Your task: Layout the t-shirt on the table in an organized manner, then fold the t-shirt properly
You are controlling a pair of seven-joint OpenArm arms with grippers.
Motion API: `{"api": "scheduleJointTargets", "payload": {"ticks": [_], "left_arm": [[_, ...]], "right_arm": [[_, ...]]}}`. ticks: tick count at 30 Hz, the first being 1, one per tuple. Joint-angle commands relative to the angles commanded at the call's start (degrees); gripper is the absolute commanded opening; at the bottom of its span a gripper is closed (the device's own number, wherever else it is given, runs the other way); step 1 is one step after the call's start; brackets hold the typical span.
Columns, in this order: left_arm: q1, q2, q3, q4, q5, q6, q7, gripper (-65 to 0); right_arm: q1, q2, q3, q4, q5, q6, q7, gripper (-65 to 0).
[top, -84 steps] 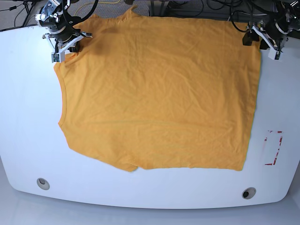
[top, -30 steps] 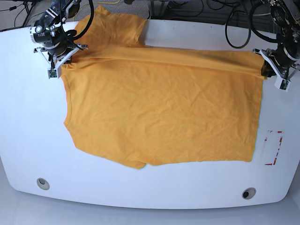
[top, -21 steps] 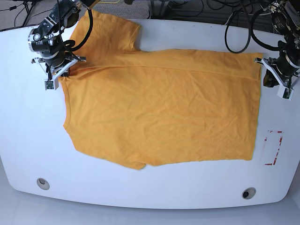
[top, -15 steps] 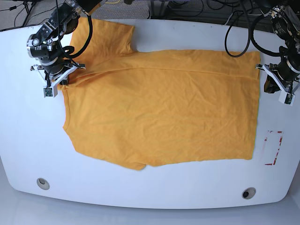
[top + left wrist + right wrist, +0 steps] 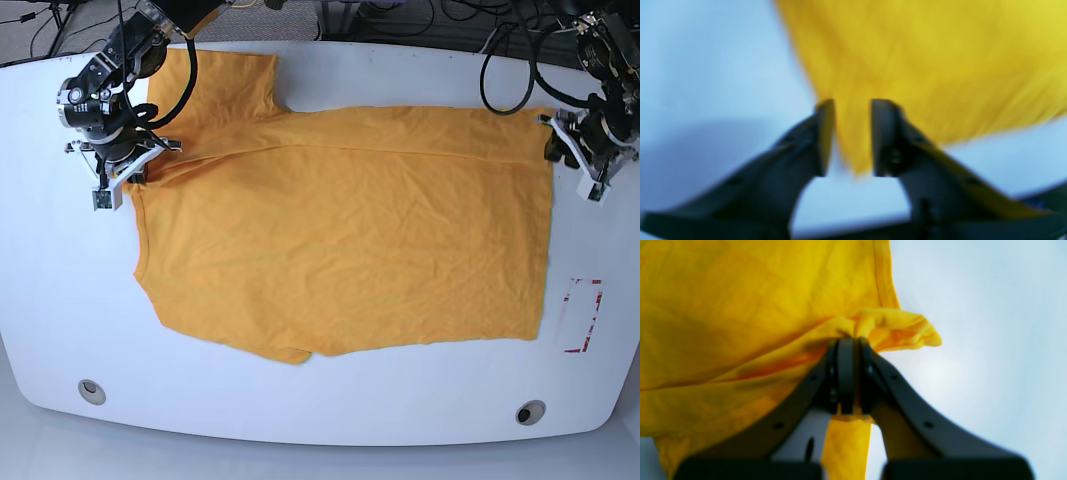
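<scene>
The orange-yellow t-shirt (image 5: 340, 230) lies spread on the white table (image 5: 60, 300), one short sleeve (image 5: 225, 85) pointing to the far edge. My right gripper (image 5: 122, 172) stands at the shirt's far left corner. In the right wrist view this right gripper (image 5: 848, 340) is shut on a bunched fold of the t-shirt (image 5: 740, 306). My left gripper (image 5: 577, 155) sits at the shirt's far right corner. The blurred left wrist view shows this left gripper (image 5: 851, 106) open, a corner of the t-shirt (image 5: 923, 60) lying loose between its fingers.
A red-white tape rectangle (image 5: 583, 315) lies right of the shirt's hem. Two round metal grommets (image 5: 92, 391) (image 5: 530, 411) sit near the table's front edge. Black cables (image 5: 500, 60) hang behind the far right edge.
Both arms dragged the shirt's far edge toward the front, bringing the sleeve onto the table. The left gripper has since let go of its corner and drawn back toward the far edge.
</scene>
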Motion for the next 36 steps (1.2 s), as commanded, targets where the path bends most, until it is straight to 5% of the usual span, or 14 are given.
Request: {"api": "scheduleJointTargets", "payload": {"ticks": [7, 36], "left_arm": [[4.6, 1.3, -5.6, -0.4, 0.4, 0.0, -2.5, -28.1], [6.2, 1.4, 0.7, -15.6, 0.1, 0.0, -11.3, -28.2]], "right_arm": [[-0.5, 0.0, -0.6, -0.1, 0.0, 0.00, 0.0, -65.0], [-2.5, 0.0, -3.5, -0.1, 0.0, 0.00, 0.2, -65.0]]}}
